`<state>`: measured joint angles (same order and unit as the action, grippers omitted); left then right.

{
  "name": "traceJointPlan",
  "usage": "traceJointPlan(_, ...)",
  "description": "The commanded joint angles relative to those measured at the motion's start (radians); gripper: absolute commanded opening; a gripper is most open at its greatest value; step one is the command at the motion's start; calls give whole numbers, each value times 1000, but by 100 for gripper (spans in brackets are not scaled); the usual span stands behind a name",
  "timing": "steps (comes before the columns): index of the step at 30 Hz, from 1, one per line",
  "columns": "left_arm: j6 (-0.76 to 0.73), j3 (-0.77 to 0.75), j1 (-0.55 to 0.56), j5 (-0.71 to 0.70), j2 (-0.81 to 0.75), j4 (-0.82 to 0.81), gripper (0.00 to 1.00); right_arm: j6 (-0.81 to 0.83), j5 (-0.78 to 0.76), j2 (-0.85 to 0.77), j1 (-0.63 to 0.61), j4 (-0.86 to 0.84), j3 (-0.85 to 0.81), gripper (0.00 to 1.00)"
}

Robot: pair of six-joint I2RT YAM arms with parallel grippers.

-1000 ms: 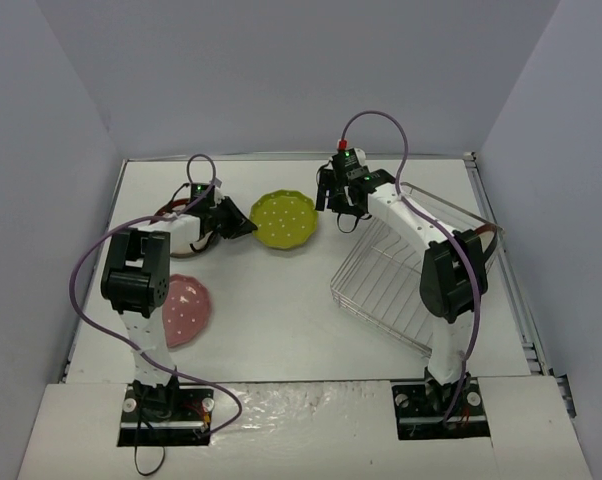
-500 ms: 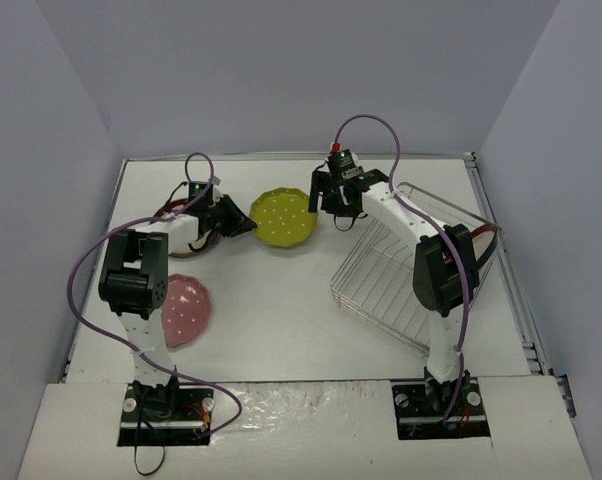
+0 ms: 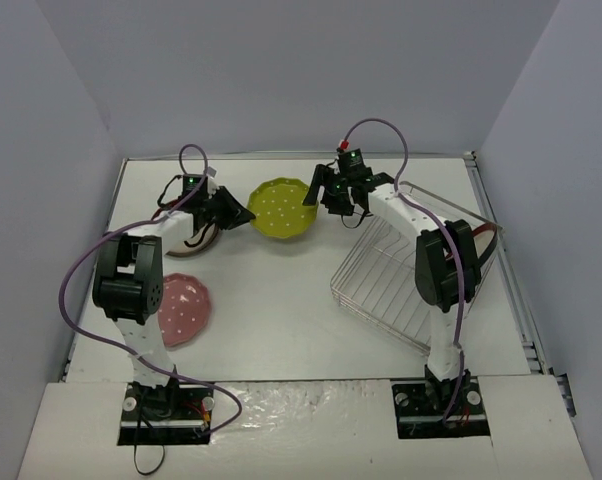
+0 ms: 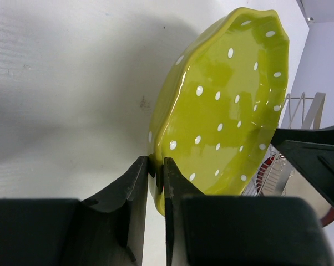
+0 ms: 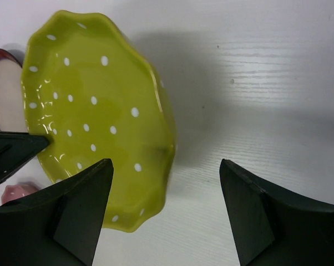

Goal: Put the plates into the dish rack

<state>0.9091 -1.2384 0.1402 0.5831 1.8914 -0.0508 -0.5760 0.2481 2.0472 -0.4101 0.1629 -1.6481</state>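
a small round yellow-green plate (image 3: 281, 208), scalloped at the edge and dotted with white, sits in mid-air between the two arms over the far middle of the white table (image 3: 281, 330). it is only somewhat tilted, with its glossy hollow face turned up.

the left gripper (image 4: 156, 172) is pinched closed on the plate's near rim, one dark finger on each face. the right gripper (image 5: 166, 166) is spread wide and grips nothing. the plate's opposite rim lies in the gap between its fingers (image 5: 84, 205), and no contact shows.

the silver wire dish rack (image 3: 381, 285) stands on the right half of the table, well apart from the lifted plate. part of it is covered by the right arm.

a pink plate (image 3: 186, 312) with white dots lies flat at the near left, and the left arm's elbow hides its left part.

a dark-red-rimmed plate (image 5: 3, 88) with a beige centre peeks out behind the green one in the right wrist view, cut off by the frame edge. another red rim (image 4: 264, 169) shows in the left wrist view next to the rack's wires, mostly hidden by a dark finger. whether it sits inside the rack cannot be told.
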Motion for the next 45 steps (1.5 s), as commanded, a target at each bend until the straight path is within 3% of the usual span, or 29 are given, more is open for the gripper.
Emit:
traceJointPlan(1, 45, -110, -13, 90, -132, -134, 0, -74, 111, -57, 31, -150, 52, 75)
traceJointPlan(7, 42, -128, -14, 92, -140, -120, 0, -140, 186, -64, 43, -272, 112, 75)
traceJointPlan(18, 38, -155, -14, 95, -154, -93, 0, -376, 354, -67, 64, -663, 264, 76)
traceJointPlan(31, 38, -165, -13, 98, -161, -80, 0, -611, 398, -36, 70, -1029, 377, 74)
traceJointPlan(40, 57, -164, -11, 107, -152, -101, 0, -688, 405, 18, 36, -1141, 353, 62)
traceJointPlan(45, 62, -159, -11, 112, -152, -113, 0, -719, 407, 36, 28, -1183, 355, 46)
